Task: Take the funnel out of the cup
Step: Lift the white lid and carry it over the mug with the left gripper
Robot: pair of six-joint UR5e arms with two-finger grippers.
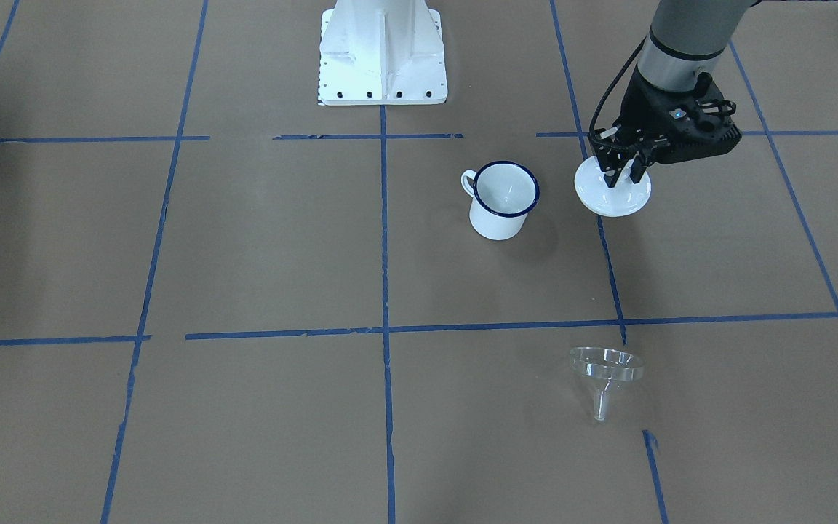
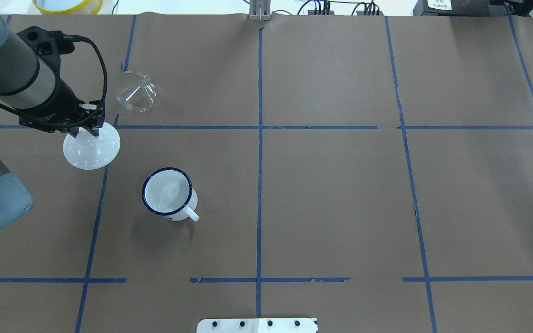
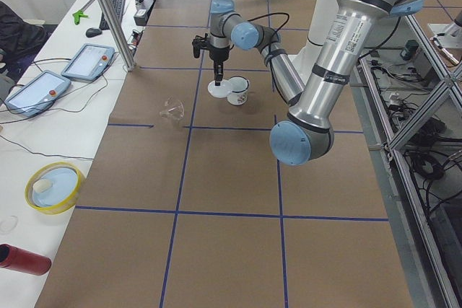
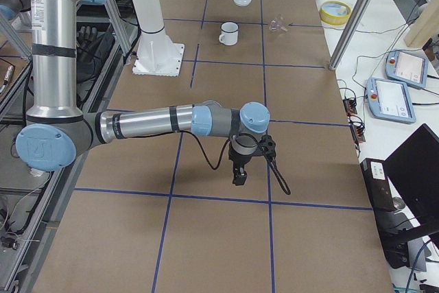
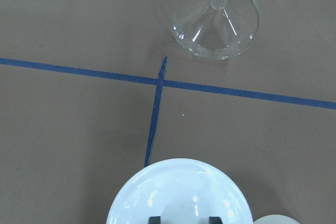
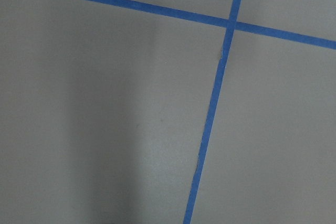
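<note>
The funnel lay tipped on its side on the table, well apart from the cup, which stood upright and empty. Being clear plastic, it looked light, stiff and slick, likely to roll, so a gentle pinch across the rim wall or spout seemed best. The left gripper sat over the white lid beside the cup, holding the lid clear of the table. The right gripper, hanging far off, was empty, but whether it was open or closed was unclear.

A round white lid hangs from the left gripper, above brown paper crossed by blue tape lines. Well apart from that gripper, past the paper's edge, lie a yellow-rimmed dish, a red bottle and two tablets.
</note>
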